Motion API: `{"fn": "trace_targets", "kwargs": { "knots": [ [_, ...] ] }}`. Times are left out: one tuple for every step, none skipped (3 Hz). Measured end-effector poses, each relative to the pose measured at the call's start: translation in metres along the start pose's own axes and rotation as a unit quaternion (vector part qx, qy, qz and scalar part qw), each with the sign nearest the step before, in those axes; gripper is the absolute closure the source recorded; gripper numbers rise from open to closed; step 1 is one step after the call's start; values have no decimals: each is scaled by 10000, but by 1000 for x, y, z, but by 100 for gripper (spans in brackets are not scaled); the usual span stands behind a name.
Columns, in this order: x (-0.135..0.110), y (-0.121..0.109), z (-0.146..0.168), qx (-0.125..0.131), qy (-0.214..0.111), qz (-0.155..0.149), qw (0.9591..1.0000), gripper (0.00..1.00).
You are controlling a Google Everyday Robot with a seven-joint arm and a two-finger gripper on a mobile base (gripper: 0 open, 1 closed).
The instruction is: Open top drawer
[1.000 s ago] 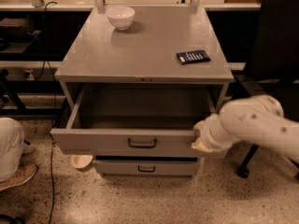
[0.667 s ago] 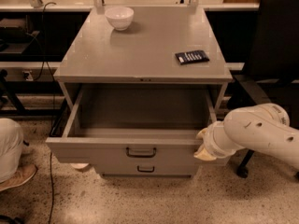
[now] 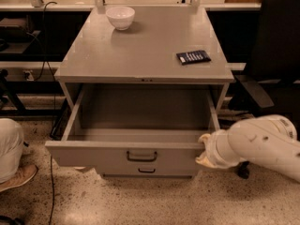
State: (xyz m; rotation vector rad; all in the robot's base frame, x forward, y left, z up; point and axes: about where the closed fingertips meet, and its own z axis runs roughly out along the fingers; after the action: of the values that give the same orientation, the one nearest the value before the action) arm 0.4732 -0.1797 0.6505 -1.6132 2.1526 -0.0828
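Observation:
The top drawer (image 3: 93,156) of the grey cabinet is pulled far out toward me, showing its deep, empty grey box. A small dark loop handle (image 3: 141,156) sits at the centre of its front. My gripper (image 3: 204,150) is at the right end of the drawer front, touching its upper corner, at the end of my white arm (image 3: 258,144) that reaches in from the right. A narrower drawer with its own handle (image 3: 146,170) shows just below, shut.
On the cabinet top (image 3: 140,55) stand a white bowl (image 3: 120,17) at the back left and a dark flat packet (image 3: 193,56) at the right. A black office chair (image 3: 276,55) stands to the right. A person's knee and shoe (image 3: 11,158) are at the left.
The top drawer has slid farther out toward me, now covering most of the lower drawers. My gripper and arm moved down and toward me with its right corner.

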Motion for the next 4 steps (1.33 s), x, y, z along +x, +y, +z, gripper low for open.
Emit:
{"fn": "trace_targets", "kwargs": {
  "knots": [
    [-1,0,-1,3,-1,4,10000,100],
    [-1,0,-1,3,-1,4,10000,85],
    [-1,1,-2,8,1,-6,10000,62],
    [-2,1,-3,13,2,-16,10000,38]
  ]
}}
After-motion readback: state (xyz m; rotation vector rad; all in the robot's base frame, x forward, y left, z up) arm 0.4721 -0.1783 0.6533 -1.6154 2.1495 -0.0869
